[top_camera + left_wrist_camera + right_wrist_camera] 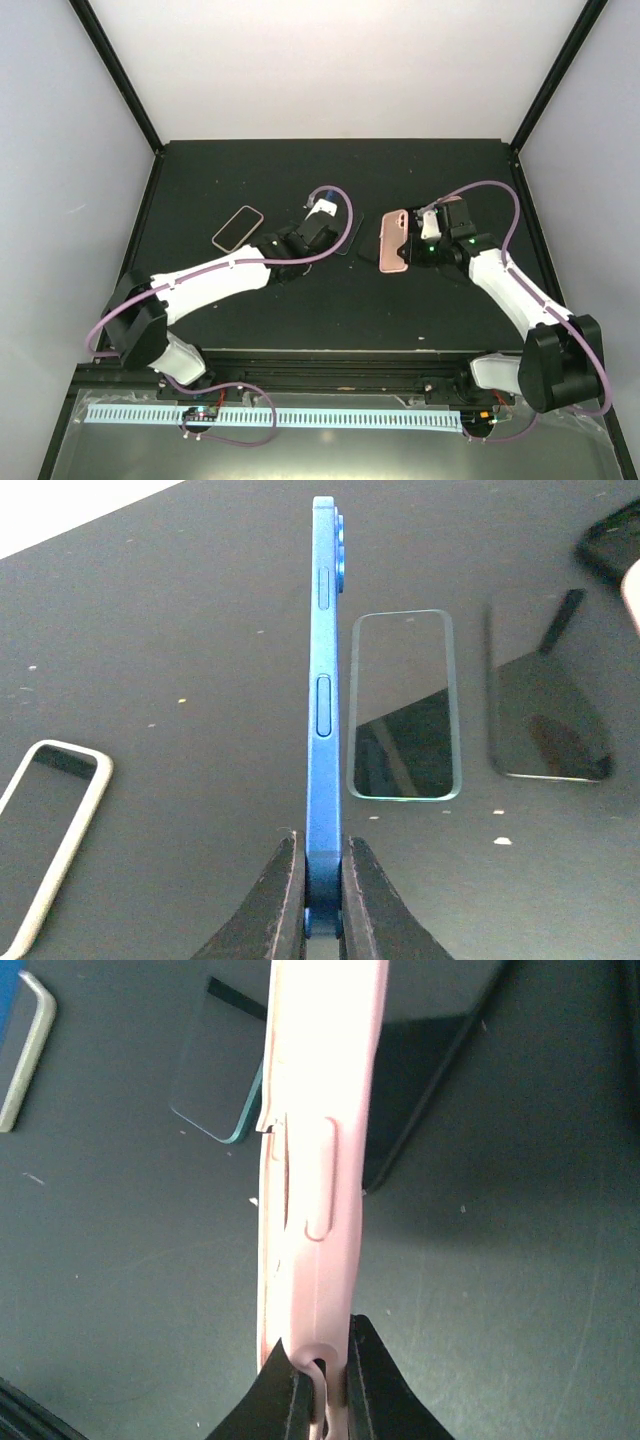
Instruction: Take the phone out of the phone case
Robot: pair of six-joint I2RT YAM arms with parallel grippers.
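My left gripper [323,905] is shut on the bottom end of a blue phone [323,680], which it holds edge-on above the black table, side buttons showing. From above, only a small part of the blue phone [325,190] shows past the left gripper [318,215]. My right gripper [322,1385] is shut on the folded end wall of a pink phone case [315,1130]. In the top view the pink case [394,240] hangs left of the right gripper [414,245]. Phone and case are apart, with a gap of table between them.
A white-rimmed phone [237,228] lies flat at the left. A teal-rimmed flat item [403,705] and a dark phone [548,720] lie between the two grippers. The table's black frame [300,360] runs along the near edge.
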